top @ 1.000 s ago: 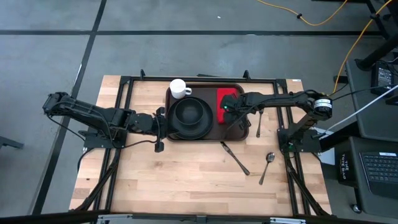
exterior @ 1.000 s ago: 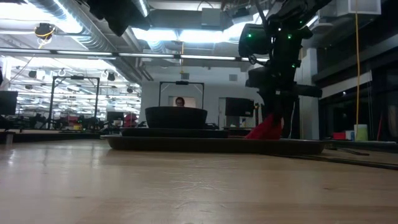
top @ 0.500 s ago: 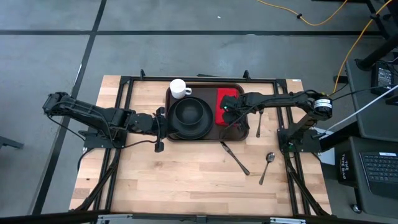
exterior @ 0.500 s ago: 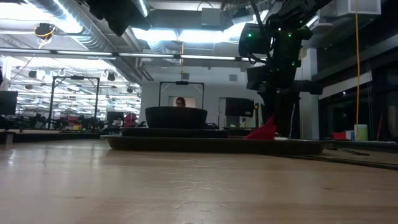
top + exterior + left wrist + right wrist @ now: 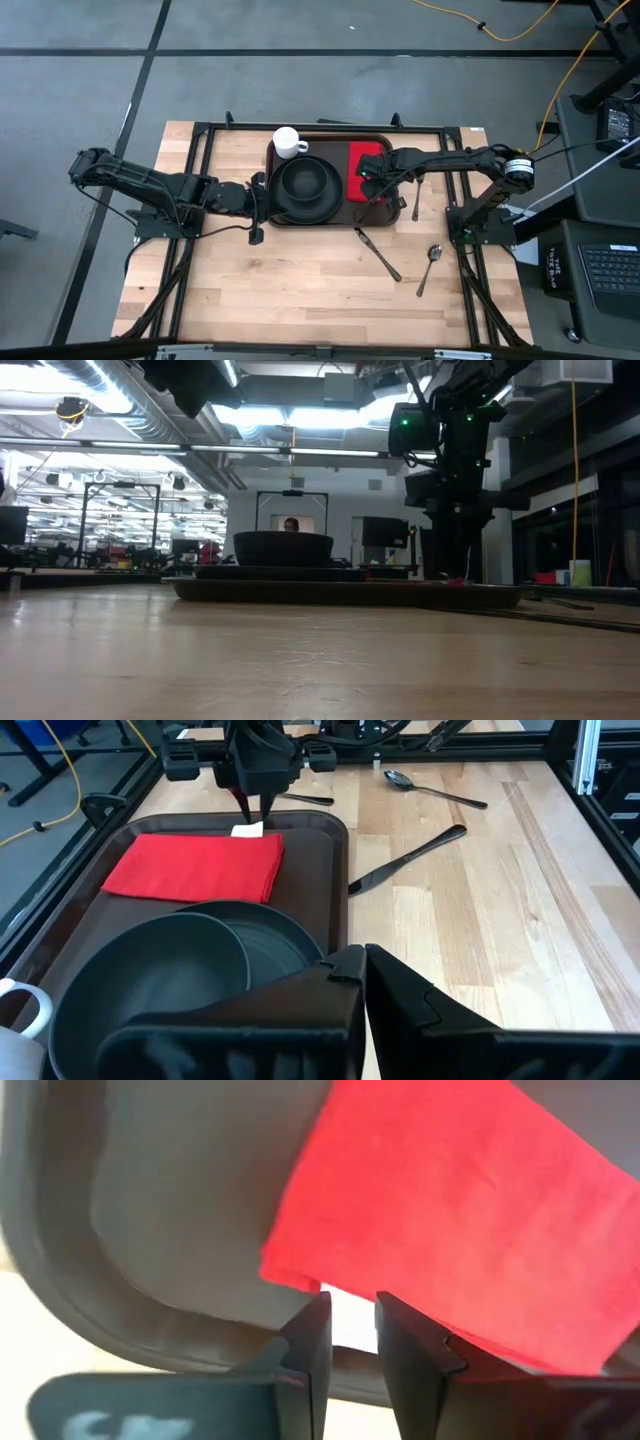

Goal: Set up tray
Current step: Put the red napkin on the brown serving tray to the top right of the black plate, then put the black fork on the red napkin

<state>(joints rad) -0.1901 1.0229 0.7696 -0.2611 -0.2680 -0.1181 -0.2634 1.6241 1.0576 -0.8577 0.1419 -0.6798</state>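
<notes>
The dark brown tray lies at the table's far middle. On it are a black bowl on a round black plate, a white mug and the red folded napkin, which lies flat on the tray's right part. My right gripper points down at the napkin's right edge, its fingers close together over a white bit. My left gripper is shut high above the tray's left side. My left gripper lies level, coming from the table's left, and there is nothing between its two shut fingers. The tray lies flat on the table. My right gripper comes from above, pointing down, and hovers over a white bit at the napkin's right edge with its two fingers a little apart. The napkin lies flat on the tray floor.
A knife and a spoon lie on the wood near the tray's near right, and a fork lies just right of the tray. The table's near half is bare wood.
My right gripper has moved a little sideways at the same height. The napkin's corner, which stood lifted and slanting below the fingers, has been lowered and the napkin now lies flat on the tray.
</notes>
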